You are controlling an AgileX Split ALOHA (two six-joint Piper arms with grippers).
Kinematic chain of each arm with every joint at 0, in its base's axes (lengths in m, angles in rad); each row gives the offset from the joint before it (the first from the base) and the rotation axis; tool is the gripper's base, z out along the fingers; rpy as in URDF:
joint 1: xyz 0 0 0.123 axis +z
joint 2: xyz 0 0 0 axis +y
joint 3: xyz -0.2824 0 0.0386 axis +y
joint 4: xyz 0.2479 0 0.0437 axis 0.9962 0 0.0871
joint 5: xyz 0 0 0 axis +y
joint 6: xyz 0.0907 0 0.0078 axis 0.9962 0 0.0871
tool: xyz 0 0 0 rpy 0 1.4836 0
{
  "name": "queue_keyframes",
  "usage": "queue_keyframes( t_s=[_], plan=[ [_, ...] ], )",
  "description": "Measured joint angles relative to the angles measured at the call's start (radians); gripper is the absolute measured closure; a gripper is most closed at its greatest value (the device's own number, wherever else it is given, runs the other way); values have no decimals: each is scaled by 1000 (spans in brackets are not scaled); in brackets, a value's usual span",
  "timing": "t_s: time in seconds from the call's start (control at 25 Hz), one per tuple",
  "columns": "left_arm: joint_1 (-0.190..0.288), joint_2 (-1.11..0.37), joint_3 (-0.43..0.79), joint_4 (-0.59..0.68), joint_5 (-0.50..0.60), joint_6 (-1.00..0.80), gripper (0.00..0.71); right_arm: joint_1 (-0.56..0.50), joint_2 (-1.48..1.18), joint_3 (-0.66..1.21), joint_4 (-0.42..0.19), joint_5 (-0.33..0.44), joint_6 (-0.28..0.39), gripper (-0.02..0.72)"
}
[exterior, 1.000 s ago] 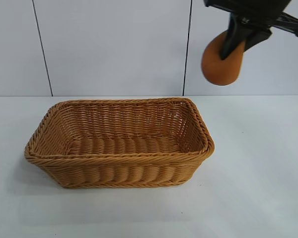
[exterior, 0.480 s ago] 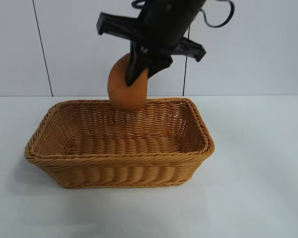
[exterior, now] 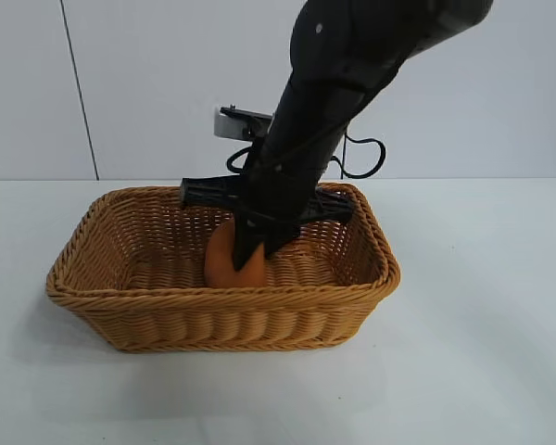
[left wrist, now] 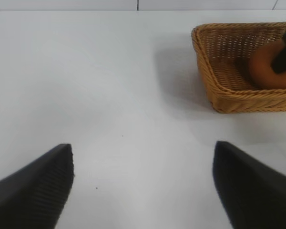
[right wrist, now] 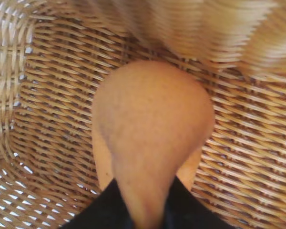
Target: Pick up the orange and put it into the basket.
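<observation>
- On the white table point(exterior: 482, 352) stands the basket point(exterior: 222, 320).
- Inside it, the right gripper point(exterior: 250, 252) reaches steeply down, clenched on the orange point(exterior: 224, 269) low above the woven floor.
- Well apart, the left gripper point(left wrist: 143, 183) hangs over bare table, fingers point(left wrist: 38, 191) spread wide, grasping nothing.

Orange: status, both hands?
Right hand down inside the basket, fingers around the orange. Left hand parked open over bare table, away from the basket. Nothing in the way.

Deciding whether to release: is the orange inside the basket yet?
In. The orange sits below the basket rim, with the right gripper around it.
</observation>
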Motion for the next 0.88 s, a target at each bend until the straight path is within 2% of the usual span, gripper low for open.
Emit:
queue_keyframes(
  t_s=[0.08, 0.2, 0.28, 0.44, 0.64, 0.76, 0.88],
  plan=[
    [0, 0, 0, 0, 0, 0, 137, 0, -1, 0, 0, 1, 0, 491],
    [0, 0, 0, 0, 0, 0, 137, 0, -7, -2, -3, 29, 0, 237],
    [0, 0, 0, 0, 0, 0, 137, 0, -24, -13, -29, 64, 0, 139],
    [0, 0, 0, 0, 0, 0, 137, 0, -75, -105, -103, 186, 11, 101],
    [0, 0, 0, 0, 0, 0, 137, -5, -95, -353, -204, 471, 22, 94],
    [0, 0, 0, 0, 0, 0, 137, -7, -101, -455, -273, 522, 40, 94],
    [0, 0, 0, 0, 0, 0, 137, -21, -108, -501, -303, 526, 57, 94]
  ],
)
